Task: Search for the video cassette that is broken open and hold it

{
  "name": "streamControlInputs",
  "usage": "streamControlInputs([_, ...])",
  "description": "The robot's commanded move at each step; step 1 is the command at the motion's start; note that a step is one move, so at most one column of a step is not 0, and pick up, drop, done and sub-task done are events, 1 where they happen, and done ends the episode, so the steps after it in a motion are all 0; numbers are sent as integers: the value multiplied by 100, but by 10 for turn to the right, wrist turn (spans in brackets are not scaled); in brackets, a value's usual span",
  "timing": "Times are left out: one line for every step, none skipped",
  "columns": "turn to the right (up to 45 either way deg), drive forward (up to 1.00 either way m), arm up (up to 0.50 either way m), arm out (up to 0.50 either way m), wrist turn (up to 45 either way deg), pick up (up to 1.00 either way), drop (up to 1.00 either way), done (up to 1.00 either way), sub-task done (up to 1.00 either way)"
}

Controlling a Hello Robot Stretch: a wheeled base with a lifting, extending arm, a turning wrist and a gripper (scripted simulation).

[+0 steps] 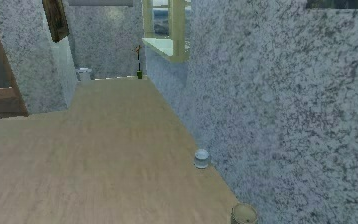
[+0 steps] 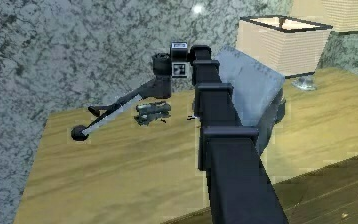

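A small dark flat thing [image 2: 153, 111], possibly the cassette, lies on a wooden tabletop [image 2: 107, 175] in the arm side view. The dark arm [image 2: 222, 130] rises from the bottom edge, with two white marker squares [image 2: 178, 52] at its far end. Left of them, my gripper [image 2: 84, 130] reaches down and left, and its thin fingers [image 2: 117, 104] pass just above the dark thing. I cannot tell whether the gripper holds anything.
A cream-shaded lamp [image 2: 283, 45] and a blue-grey cushion-like block [image 2: 255, 88] stand on the table behind the arm. In the forward view a wooden floor [image 1: 107, 150] runs along a speckled wall [image 1: 287, 110]. A small white jar-like thing [image 1: 201, 158] and a round thing [image 1: 244, 213] sit at the wall's foot. A brown door [image 1: 1, 85] stands at the left.
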Motion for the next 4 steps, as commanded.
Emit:
streamControlInputs([0, 0, 0, 0, 450, 0, 0, 0, 0])
streamControlInputs([0, 0, 0, 0, 120, 0, 0, 0, 0])
streamControlInputs([0, 0, -12, 0, 0, 0, 0, 0, 0])
streamControlInputs([0, 0, 0, 0, 0, 100, 0, 0, 0])
